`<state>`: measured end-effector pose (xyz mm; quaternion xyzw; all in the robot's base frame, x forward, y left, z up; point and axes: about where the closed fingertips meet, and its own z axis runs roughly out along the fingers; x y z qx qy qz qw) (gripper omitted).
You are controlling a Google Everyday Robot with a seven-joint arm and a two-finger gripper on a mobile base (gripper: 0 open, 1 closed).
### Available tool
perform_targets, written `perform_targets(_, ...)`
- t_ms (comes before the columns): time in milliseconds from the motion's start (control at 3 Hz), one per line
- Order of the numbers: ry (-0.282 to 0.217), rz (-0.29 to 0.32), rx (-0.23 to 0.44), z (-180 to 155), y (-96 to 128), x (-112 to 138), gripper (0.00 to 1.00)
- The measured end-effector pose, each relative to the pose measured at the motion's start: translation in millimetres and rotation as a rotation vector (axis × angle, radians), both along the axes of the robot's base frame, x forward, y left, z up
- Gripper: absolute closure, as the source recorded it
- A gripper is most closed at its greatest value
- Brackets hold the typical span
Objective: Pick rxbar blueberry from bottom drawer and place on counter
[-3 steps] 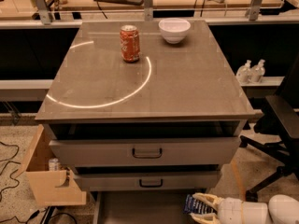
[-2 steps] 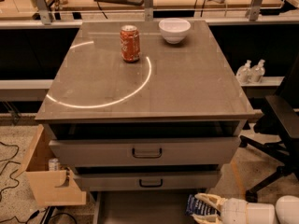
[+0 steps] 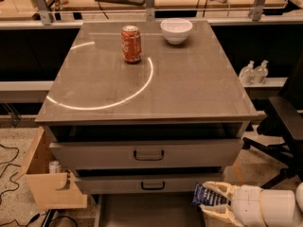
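Note:
My gripper (image 3: pixel 208 200) comes in from the bottom right and is shut on the rxbar blueberry (image 3: pixel 204 196), a dark blue wrapper with white print, held between the pale fingers (image 3: pixel 218 188). It hangs just above the right side of the open bottom drawer (image 3: pixel 142 211), whose flat grey floor shows at the bottom edge. The counter (image 3: pixel 189 89) is the glossy grey-brown top with a white arc, well above the gripper.
A red-orange soda can (image 3: pixel 131 43) and a white bowl (image 3: pixel 176 30) stand at the back of the counter. Two closed drawer fronts (image 3: pixel 147 153) with dark handles sit below it. A wooden box (image 3: pixel 45 178) is at the left, an office chair (image 3: pixel 284 126) at the right.
The gripper with the bar has risen, still within the bottom right corner.

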<state>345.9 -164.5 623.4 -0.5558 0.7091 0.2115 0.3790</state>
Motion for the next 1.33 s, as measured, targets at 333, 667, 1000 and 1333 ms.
perform_targets(333,-0.032,0.002,-0.055,53.3,4.9,12.7,1.0)
perform_targets(667,-0.072,0.002,-0.113,105.3,17.7,27.3,1.0)
perform_targets(1000,-0.11,0.011,-0.162,147.1,32.4,37.4,1.0)
perform_targets(1333,-0.144,0.02,-0.206,179.3,48.1,43.5,1.0)
